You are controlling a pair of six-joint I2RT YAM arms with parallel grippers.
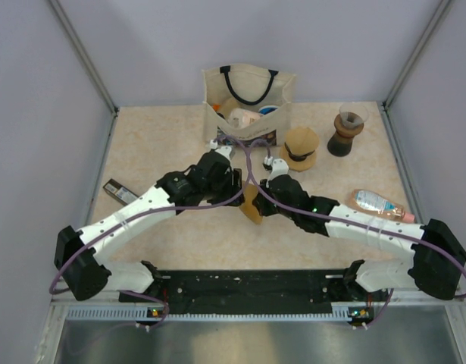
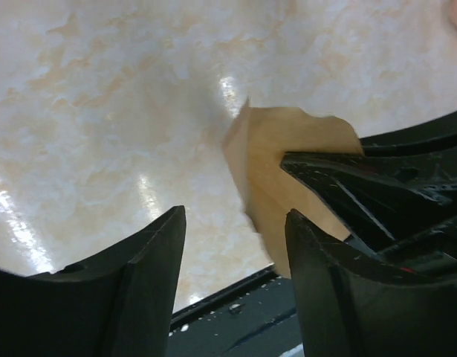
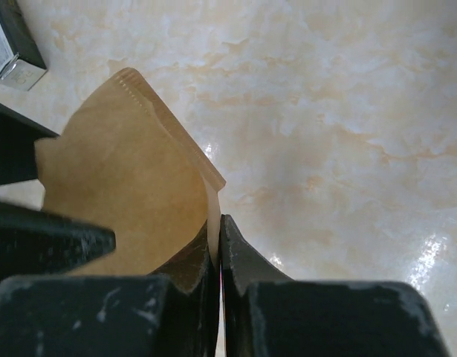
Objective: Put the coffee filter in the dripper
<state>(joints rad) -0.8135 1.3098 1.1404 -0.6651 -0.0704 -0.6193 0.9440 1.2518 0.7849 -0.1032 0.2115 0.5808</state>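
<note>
The coffee filter (image 1: pixel 251 206) is a tan paper wedge held upright just above the table's middle. My right gripper (image 1: pixel 263 202) is shut on its seam edge; the right wrist view shows the paper (image 3: pixel 131 178) pinched between the closed fingertips (image 3: pixel 217 232). My left gripper (image 2: pixel 234 216) is open, and the filter (image 2: pixel 287 149) stands just off its right finger with its edge at the gap. From above, the left gripper (image 1: pixel 236 187) sits close on the filter's left. The dripper (image 1: pixel 300 149), a glass cone on a dark stand, stands behind and to the right.
A canvas bag (image 1: pixel 248 102) with items stands at the back centre. The glass dripper on a dark hourglass stand (image 1: pixel 346 130) is at the back right. A plastic bottle (image 1: pixel 380 203) lies at the right. A small dark box (image 1: pixel 120 191) lies at the left.
</note>
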